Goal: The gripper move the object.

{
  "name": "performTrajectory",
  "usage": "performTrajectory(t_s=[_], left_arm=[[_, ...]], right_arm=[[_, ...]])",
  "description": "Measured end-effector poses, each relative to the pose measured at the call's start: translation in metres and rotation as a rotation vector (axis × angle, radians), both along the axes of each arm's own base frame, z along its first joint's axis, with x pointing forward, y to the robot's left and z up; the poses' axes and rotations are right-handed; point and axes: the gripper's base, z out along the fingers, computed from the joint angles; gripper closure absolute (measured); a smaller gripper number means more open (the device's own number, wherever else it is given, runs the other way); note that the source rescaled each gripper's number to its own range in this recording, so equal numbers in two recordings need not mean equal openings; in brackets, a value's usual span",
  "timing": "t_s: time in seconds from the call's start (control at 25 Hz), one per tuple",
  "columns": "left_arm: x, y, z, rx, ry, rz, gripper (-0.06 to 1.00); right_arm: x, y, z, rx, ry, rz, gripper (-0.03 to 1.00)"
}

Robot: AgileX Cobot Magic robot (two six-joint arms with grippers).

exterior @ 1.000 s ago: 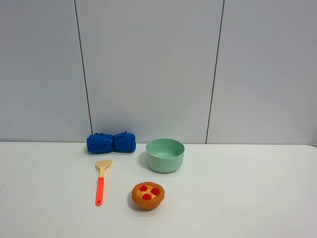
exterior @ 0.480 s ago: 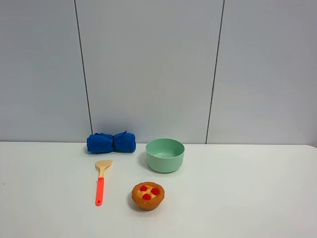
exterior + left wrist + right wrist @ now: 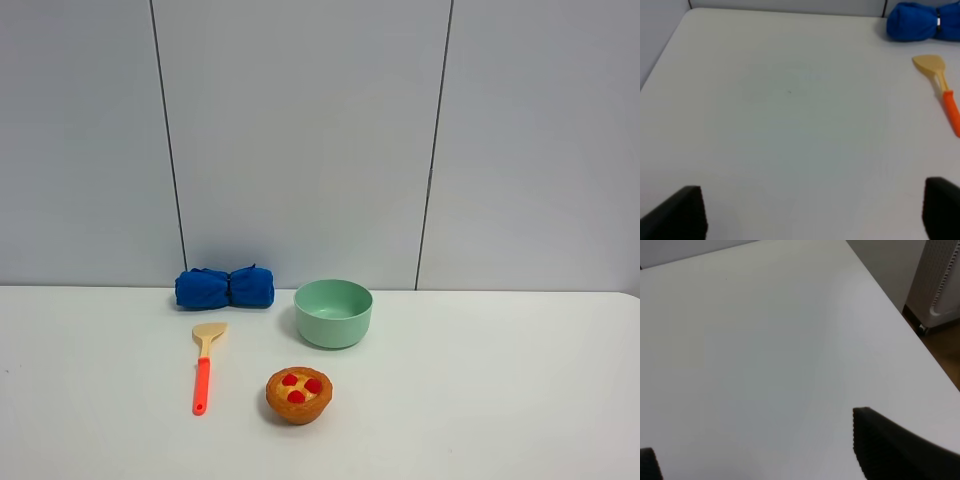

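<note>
On the white table (image 3: 500,400), 4 things sat in the lower middle of the exterior high view. A rolled blue cloth (image 3: 225,288) lay at the back against the grey wall (image 3: 300,140), and a mint-green bowl (image 3: 333,313) stood upright just to its right. In front of the cloth lay a spatula (image 3: 204,365) with a pale wooden blade and an orange handle, the blade pointing toward the wall. A small tart (image 3: 298,394) with 3 red berries on top sat nearest the camera, right of the spatula handle and apart from the bowl.

Neither arm appeared in the exterior high view. In the left wrist view the left gripper (image 3: 810,212) showed only as 2 dark fingertips at the lower corners of the frame, spread wide with bare table between them; the spatula and cloth lay at the upper right. In the right wrist view the right gripper (image 3: 760,447) likewise had its 2 dark tips held wide apart over bare table, near the table's edge, gripping nothing.
</note>
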Motion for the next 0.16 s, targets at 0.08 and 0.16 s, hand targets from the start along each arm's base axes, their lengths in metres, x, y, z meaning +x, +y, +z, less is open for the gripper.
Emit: performTrajectory(t_s=[0.08,0.16], left_arm=[[0.0,0.0,0.0,0.0,0.0,0.0,-0.06],[0.0,0.0,0.0,0.0,0.0,0.0,-0.06]], right_arm=[[0.0,0.0,0.0,0.0,0.0,0.0,0.24],[0.0,0.0,0.0,0.0,0.0,0.0,0.24]])
